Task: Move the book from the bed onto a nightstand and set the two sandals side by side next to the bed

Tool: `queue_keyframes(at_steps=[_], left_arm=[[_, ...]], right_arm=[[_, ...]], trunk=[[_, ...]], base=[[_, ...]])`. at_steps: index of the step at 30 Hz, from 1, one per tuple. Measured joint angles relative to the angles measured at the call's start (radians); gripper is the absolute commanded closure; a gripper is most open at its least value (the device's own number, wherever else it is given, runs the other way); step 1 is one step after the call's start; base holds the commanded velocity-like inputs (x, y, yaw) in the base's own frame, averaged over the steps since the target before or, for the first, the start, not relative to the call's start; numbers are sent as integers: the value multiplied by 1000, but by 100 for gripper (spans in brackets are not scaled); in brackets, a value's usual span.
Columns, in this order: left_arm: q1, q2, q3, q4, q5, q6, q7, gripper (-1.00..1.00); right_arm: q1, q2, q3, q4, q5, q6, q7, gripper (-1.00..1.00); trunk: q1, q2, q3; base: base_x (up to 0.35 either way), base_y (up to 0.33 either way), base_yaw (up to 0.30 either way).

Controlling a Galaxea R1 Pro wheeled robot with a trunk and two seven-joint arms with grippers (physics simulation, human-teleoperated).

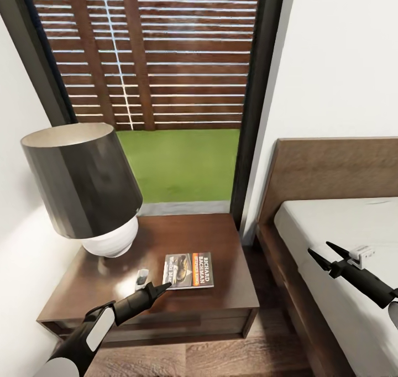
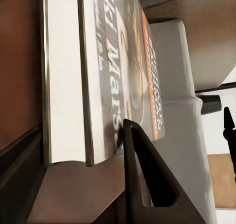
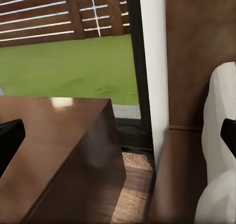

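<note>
Dark brown wood forms the nightstand (image 1: pixel 221 239) in the lower centre of the head view, and the book (image 1: pixel 188 270) is seen over its top, near the front edge, cover up with "RICHARD BACHMAN" legible. A lamp (image 1: pixel 83 183) with a dark shade and white base stands on the nightstand's back-left part. The left arm rises from the lower left corner, stretched up and to the right, and the left gripper (image 1: pixel 157 288) has its dark tips at the book's near-left corner; from this view I cannot tell whether they touch it. In the left wrist view one dark finger (image 2: pixel 147 184) is by the book's cover and the other by its far side, spread apart with the book's edge between them, and whether they touch it cannot be told here either. At the right of the head view the right arm reaches in from the lower right edge over the bed (image 1: pixel 342 228), and the right gripper (image 1: pixel 326 252) has its two pointed fingers spread apart, holding nothing. Behind the nightstand, a tall window (image 1: pixel 182 89) shows grass and a slatted fence.
</note>
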Motion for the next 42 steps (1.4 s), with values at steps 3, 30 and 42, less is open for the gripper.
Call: queue_keyframes(at_steps=[3, 30, 42], left_arm=[[0, 0, 0, 0, 2, 1, 0, 100], [0, 0, 0, 0, 2, 1, 0, 100], [0, 0, 1, 0, 2, 1, 0, 100]], right_arm=[[0, 0, 0, 0, 0, 0, 0, -100], [0, 0, 0, 1, 0, 0, 0, -100], [0, 0, 0, 1, 0, 0, 0, -100]], trunk=[[0, 0, -4], [0, 0, -4], [1, -1, -12]], base=[[0, 0, 0], [66, 0, 0], [0, 0, 0]])
